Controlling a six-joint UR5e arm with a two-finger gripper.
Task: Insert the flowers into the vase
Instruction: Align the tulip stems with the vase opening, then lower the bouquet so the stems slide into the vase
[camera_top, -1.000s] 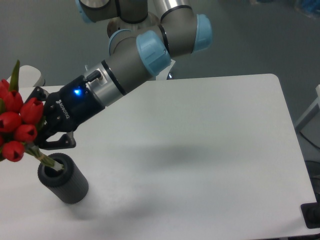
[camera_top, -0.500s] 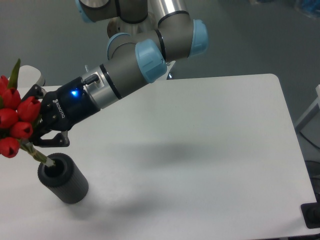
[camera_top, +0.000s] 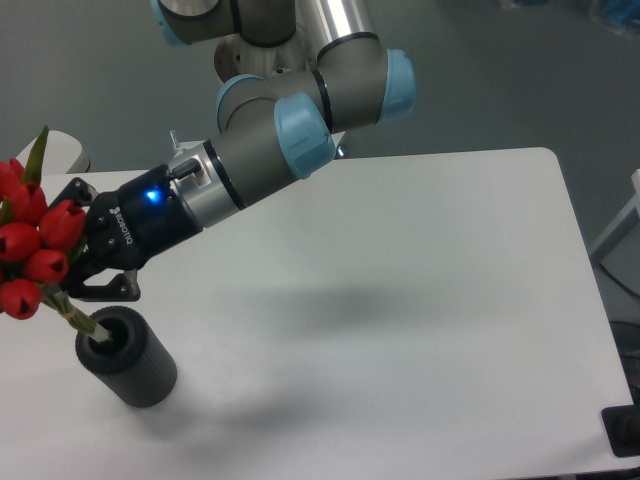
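My pincer (camera_top: 72, 262) is clenched on the flowers (camera_top: 28, 245), a tight cluster of glossy red tulip buds with one narrow green leaf pointing to about twelve o'clock. Their green stems slant down toward five o'clock, and the tips dip into the round mouth of the vase (camera_top: 127, 357), a squat matte dark cylinder with thick walls, standing on the smooth white table (camera_top: 400, 300).

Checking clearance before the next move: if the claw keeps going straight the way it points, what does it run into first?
The claw, shut on the flowers, points left and slightly down; beyond the bunch the picture ends. The vase sits below that line, though depth is unclear.
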